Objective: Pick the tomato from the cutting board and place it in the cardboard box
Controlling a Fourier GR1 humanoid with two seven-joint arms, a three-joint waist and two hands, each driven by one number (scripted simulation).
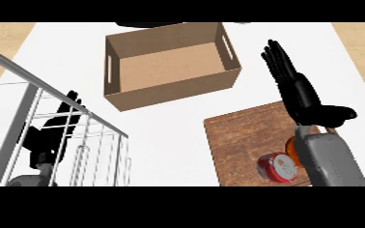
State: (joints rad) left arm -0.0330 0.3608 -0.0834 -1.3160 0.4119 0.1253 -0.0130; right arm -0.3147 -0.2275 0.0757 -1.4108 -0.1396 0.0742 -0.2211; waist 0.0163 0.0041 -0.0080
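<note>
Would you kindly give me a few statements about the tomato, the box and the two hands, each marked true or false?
1. The cardboard box already holds the tomato. False: the box shows only its bare floor, and the tomato lies on the wooden cutting board.
2. The right hand is open, with straight fingers. True.
3. The right hand is curled round the tomato. False: it holds nothing; the tomato sits below it in the view, partly hidden by the grey forearm.
4. The left hand shows behind the bars of a white wire rack at the view's left. True.
5. The cutting board lies left of the box. False: it lies toward the lower right of the box.
</note>
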